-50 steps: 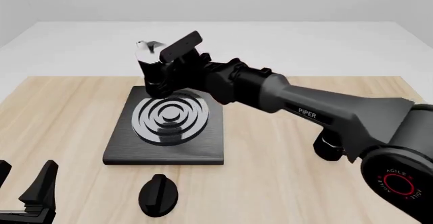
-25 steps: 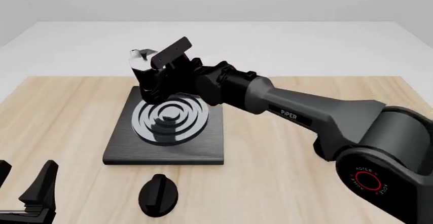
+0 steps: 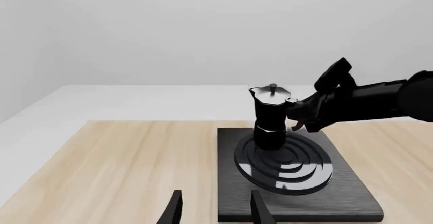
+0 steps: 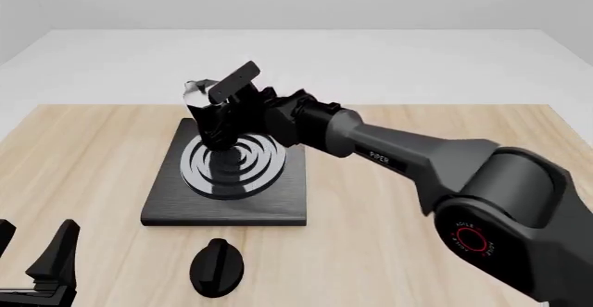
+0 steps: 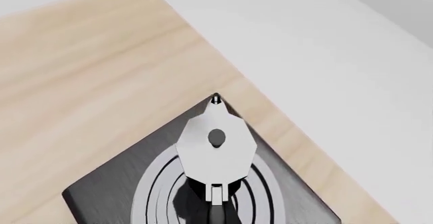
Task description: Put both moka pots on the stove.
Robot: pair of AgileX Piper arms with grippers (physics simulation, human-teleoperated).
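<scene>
We take this for a simulated tabletop test scene dressed as a bare kitchen corner. A pale, wood-grained table top (image 4: 389,203) sits on a plain white floor before a blank grey-white wall. On it lies a flat square black stove slab with concentric silver-grey rings (image 4: 232,199), a small black faceted moka pot with a silvery lid (image 3: 271,117) over its rings, and a black oval knob (image 4: 216,267) nearby. Surfaces look smooth, evenly lit, computer-rendered.

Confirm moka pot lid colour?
Silvery lid on a black moka pot; the right wrist view shows it best.
</scene>
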